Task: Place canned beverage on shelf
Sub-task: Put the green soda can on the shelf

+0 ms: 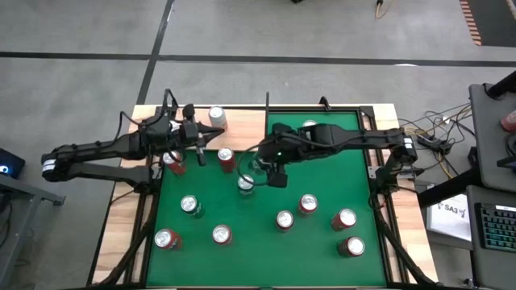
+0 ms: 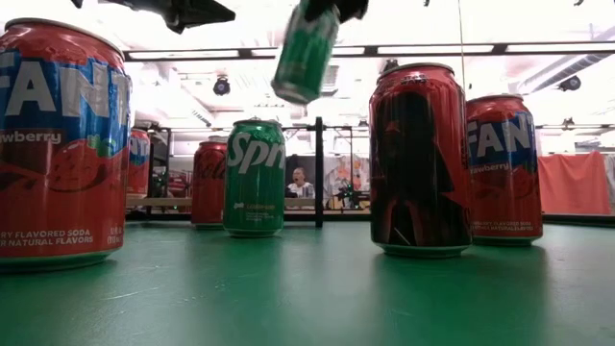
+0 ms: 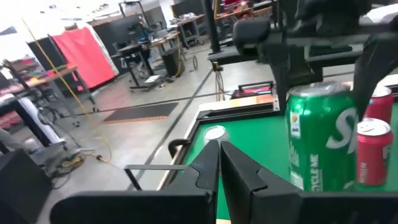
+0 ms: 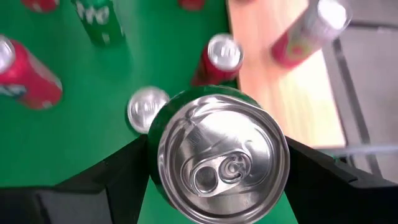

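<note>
Though lifted, green can (image 4: 221, 158) between right gripper (image 4: 217, 163) jaws.

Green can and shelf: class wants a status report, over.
Right gripper shut on green can, lifted clear of the felt. Left gripper shut, empty, beside the shelf. One can already on shelf; red can along the way.

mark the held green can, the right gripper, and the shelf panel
green can (image 4: 222, 163), right wrist view, on its silver lid.
right gripper (image 1: 251, 178), high view, midway between its fingertips, around the can.
shelf (image 1: 246, 122), high view, bare pale wood panel.
</note>
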Robot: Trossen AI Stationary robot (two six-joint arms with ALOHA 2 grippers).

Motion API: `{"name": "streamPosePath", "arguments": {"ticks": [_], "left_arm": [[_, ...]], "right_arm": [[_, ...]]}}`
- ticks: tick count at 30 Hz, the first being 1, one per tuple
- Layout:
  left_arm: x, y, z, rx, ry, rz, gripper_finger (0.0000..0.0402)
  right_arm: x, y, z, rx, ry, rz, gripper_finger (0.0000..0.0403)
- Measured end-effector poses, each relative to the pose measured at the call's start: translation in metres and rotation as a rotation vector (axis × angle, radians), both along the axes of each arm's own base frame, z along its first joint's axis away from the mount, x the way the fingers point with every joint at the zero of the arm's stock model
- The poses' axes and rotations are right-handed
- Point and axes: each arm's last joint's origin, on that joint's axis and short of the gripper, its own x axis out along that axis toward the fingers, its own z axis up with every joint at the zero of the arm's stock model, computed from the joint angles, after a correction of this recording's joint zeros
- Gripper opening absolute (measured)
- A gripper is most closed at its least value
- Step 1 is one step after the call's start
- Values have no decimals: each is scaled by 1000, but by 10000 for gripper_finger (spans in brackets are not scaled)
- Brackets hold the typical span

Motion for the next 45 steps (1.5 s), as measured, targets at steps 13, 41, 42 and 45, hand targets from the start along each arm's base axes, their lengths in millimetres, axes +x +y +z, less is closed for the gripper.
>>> {"name": "streamPosePath", "arguments": {"ticks": [13, 41, 42, 45], "left_arm": [[-21, -4, 12, 45, -56, 1, 0], [-27, -5, 13, 48, -58, 2, 0], [-27, -5, 13, 47, -55, 2, 0], [-27, -5, 13, 46, -53, 2, 0]], "right_arm": [[39, -24, 13, -108, -78, 52, 287], [75, -147, -57, 18, 126, -31, 287], [76, -148, -62, 14, 141, -25, 287], [79, -148, -70, 16, 177, -11, 287]]}}
